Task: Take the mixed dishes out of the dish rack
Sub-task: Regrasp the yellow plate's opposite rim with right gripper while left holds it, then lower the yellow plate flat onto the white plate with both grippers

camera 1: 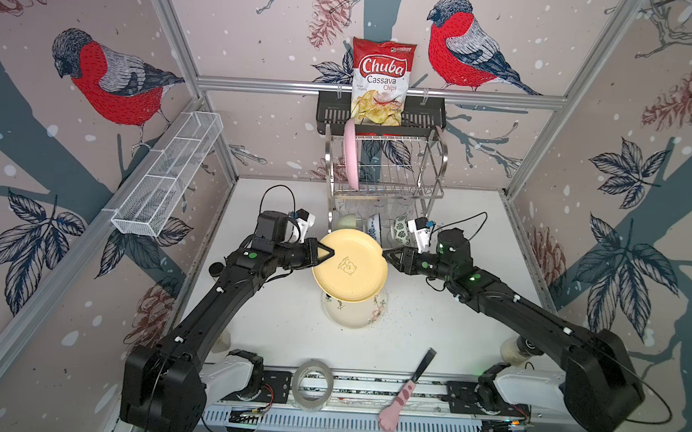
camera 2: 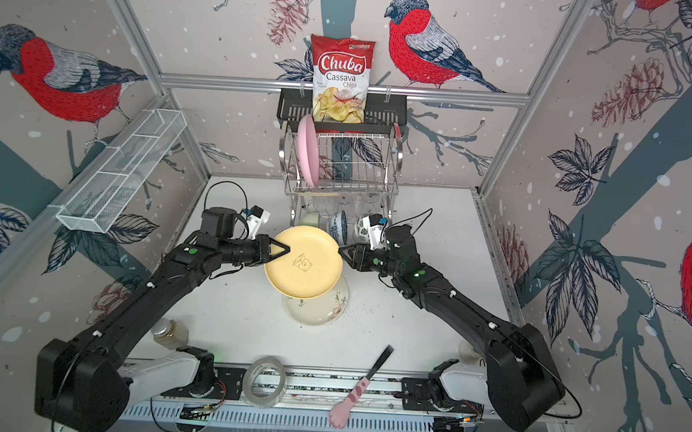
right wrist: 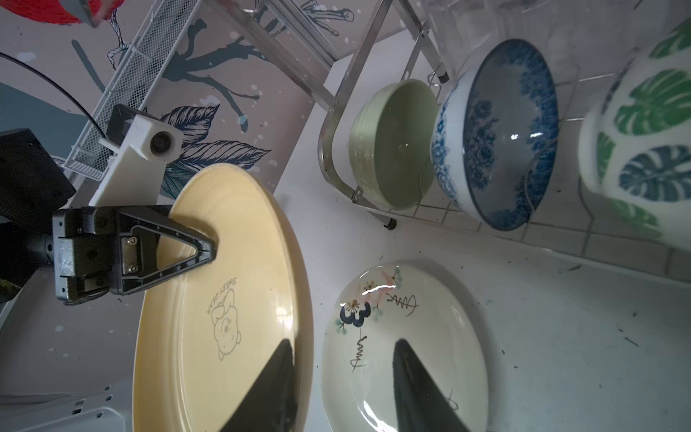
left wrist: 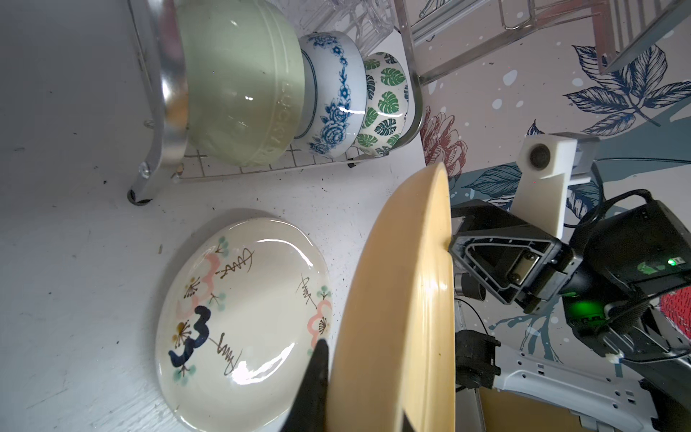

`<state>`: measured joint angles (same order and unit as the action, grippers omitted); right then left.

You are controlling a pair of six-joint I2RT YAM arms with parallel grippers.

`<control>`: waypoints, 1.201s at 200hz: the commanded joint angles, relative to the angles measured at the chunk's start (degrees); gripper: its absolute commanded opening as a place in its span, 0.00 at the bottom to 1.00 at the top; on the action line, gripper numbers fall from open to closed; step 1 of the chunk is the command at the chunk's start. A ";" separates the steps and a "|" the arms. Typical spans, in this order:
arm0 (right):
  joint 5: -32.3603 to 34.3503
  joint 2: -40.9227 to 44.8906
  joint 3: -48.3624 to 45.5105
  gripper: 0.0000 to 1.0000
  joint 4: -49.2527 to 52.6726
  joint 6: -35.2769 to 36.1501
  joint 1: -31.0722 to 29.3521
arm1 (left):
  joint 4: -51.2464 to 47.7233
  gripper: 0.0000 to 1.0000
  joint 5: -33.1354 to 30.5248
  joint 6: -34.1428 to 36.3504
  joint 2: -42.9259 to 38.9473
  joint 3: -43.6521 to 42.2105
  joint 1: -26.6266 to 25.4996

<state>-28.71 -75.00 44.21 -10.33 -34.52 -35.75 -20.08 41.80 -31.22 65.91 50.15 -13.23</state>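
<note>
Left fingers (camera 1: 328,252) clamped on rim of round tan-yellow bear-print plate (camera 1: 350,273), tilted above cream painted plate (camera 1: 356,315) on white worktop (camera 1: 271,303). Right fingers (camera 1: 385,253) apart, straddling opposite rim. Advise: level it, lower centred onto cream plate.

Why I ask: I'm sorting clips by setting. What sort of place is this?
Likely a robot test cell staged as a kitchen: bird-wallpapered panels, a two-tier steel wire dish rack, two black robot arms.
</note>
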 commanded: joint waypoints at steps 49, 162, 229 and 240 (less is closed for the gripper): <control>-0.17 -4.71 1.93 0.02 -2.44 -0.92 -3.62 | 4.27 0.00 0.72 0.05 0.30 -1.11 0.31; 9.94 -4.29 -3.44 0.00 2.97 -0.10 -4.13 | -4.84 0.84 -15.67 4.66 -2.26 -0.76 0.31; 14.10 -9.06 -4.87 0.00 2.01 -0.40 -5.91 | -6.29 0.90 -18.25 5.14 -2.54 -0.57 0.45; 15.94 -10.30 -4.08 0.00 2.94 0.13 -6.78 | -6.34 0.91 -18.28 5.21 -2.59 -0.58 0.49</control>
<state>-16.82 -83.48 38.98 -6.81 -34.68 -41.19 -25.61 24.47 -26.96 63.48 49.23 -12.91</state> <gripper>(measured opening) 0.079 0.903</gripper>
